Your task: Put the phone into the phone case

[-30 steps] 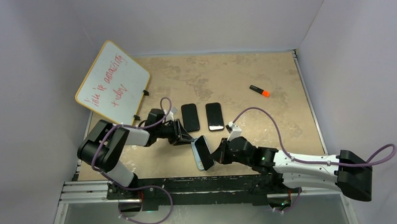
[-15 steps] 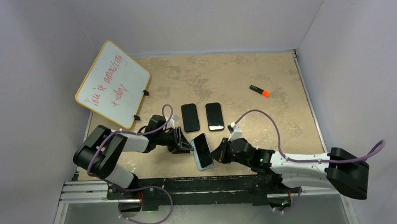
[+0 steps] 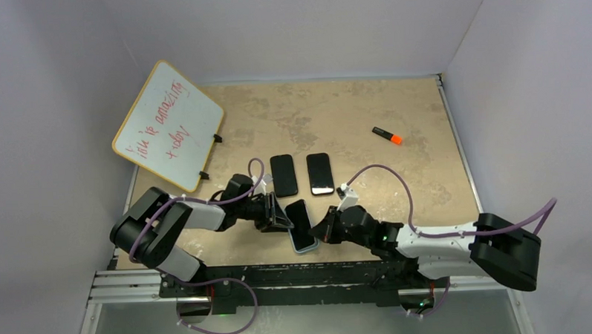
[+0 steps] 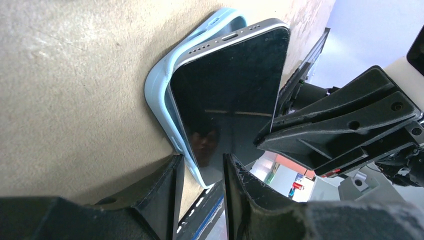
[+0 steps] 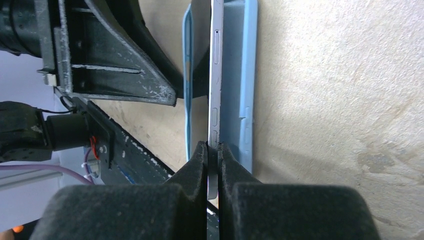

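Note:
The black phone [image 3: 300, 217] lies tilted in the light blue phone case [image 3: 305, 245] near the table's front edge. In the left wrist view the phone's screen [image 4: 230, 95] stands a little proud of the case [image 4: 159, 85]. My left gripper [image 3: 283, 217] reaches in from the left, and its jaws [image 4: 202, 165] clasp the left side of case and phone. My right gripper [image 3: 319, 229] comes from the right and is shut [image 5: 213, 146] on the phone's silver side edge [image 5: 215, 75], with the case wall [image 5: 239, 75] just beside it.
Two more black phones [image 3: 284, 175] [image 3: 320, 173] lie side by side just behind. A whiteboard [image 3: 169, 127] leans at the back left. An orange marker [image 3: 388, 135] lies at the back right. The black rail [image 3: 282, 275] runs along the near edge.
Both grippers have brought the phone flatter into the case. The left gripper has shifted nearer; the right arm has stretched further left.

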{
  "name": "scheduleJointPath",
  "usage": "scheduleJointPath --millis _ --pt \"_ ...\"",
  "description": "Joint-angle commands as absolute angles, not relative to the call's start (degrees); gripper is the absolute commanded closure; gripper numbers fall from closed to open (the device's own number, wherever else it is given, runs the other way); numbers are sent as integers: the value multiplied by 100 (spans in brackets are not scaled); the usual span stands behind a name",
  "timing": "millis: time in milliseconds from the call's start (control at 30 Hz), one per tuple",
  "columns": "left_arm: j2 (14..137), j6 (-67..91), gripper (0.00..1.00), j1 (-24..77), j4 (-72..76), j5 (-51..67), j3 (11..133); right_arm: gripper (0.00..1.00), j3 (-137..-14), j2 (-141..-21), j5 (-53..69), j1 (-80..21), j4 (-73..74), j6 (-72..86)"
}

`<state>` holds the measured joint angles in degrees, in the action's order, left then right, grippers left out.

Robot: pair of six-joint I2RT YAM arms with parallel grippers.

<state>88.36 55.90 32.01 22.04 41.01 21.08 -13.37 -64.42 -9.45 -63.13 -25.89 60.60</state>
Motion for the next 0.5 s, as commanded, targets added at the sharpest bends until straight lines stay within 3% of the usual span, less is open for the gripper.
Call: scheduleJointPath --millis 0,233,467 --pt "8608 5387 64 3240 2124 3903 2310 100 -1354 -6941 -739 -6174 -2384 5525" --pt "8427 5094 65 3260 1501 3703 2417 100 -1663 -7276 -615 -6047 -2077 5189" --pt "8350 5042 65 3260 993 3759 2627 86 -2135 -7175 -471 -6038 -1248 5005"
